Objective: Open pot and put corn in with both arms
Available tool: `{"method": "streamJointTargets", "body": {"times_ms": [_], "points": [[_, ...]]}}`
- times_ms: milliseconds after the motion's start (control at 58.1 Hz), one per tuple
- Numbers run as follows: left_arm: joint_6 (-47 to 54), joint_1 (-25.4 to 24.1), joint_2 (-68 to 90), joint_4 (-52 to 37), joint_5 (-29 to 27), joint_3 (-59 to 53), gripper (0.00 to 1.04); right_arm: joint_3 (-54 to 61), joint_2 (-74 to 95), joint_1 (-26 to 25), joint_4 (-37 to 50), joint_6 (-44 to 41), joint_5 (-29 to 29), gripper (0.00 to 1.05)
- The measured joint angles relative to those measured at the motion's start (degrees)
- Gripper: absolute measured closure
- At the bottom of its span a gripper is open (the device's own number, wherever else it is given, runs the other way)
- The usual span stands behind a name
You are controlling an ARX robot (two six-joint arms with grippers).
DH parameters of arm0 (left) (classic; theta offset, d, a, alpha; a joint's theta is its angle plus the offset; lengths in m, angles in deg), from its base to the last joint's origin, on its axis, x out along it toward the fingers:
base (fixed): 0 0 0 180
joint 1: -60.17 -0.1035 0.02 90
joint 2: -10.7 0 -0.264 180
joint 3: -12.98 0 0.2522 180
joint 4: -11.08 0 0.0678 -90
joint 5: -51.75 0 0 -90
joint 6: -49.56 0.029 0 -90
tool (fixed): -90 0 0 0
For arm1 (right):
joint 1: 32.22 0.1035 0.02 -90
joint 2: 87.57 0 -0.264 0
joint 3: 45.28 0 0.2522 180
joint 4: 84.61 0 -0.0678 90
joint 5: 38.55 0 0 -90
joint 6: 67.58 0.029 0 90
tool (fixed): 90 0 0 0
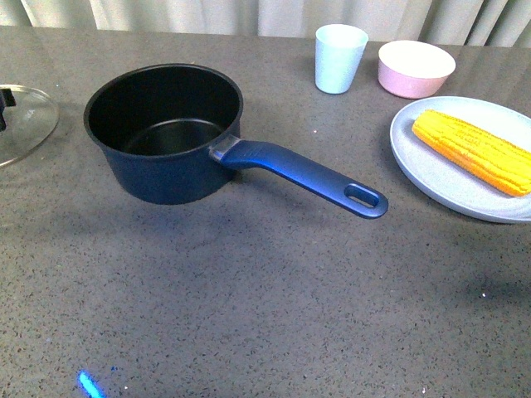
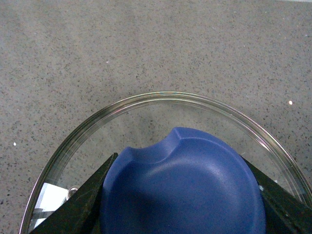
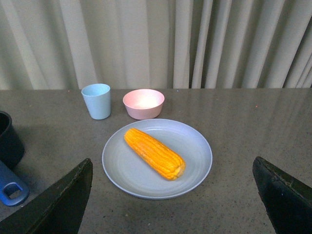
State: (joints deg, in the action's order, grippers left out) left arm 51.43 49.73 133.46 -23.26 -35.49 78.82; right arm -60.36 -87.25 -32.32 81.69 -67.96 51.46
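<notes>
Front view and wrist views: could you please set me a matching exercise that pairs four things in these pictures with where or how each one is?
1 pot
2 corn
3 lid
4 cup

A on the plate
B gripped at its knob by the left gripper
C uncovered and empty
D beside the pink bowl

Pairs: 1-C, 2-A, 3-B, 4-D

the pot (image 1: 166, 178) is matt dark blue, smooth black inside; its handle (image 1: 307, 174) is smooth blue plastic with a soft sheen. the lid (image 2: 161, 99) is clear glass, shiny and metal-edged, its knob (image 2: 185, 190) matt plastic. the surface (image 1: 265, 298) is speckled, stone-like, matt. the corn (image 1: 473, 151) is bumpy; the plate (image 1: 452, 189) smooth.
</notes>
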Motion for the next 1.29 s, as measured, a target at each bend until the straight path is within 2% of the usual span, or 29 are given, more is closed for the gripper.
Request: {"method": "streamJointTargets", "body": {"times_ms": [637, 810, 1292], "points": [[-2.69, 1.36, 5.73, -5.68, 0.15, -1.95, 0.45, 0.00, 0.00, 0.00, 0.00, 0.00, 0.00, 0.09], [-3.10, 1.62, 4.98, -6.34, 0.90, -4.09, 0.08, 0.00, 0.00, 0.00, 0.00, 0.00, 0.00, 0.09], [-6.16, 0.70, -12.44, -4.66, 2.84, -15.23, 0.09, 0.00, 0.00, 0.00, 0.00, 0.00, 0.00, 0.09]]}}
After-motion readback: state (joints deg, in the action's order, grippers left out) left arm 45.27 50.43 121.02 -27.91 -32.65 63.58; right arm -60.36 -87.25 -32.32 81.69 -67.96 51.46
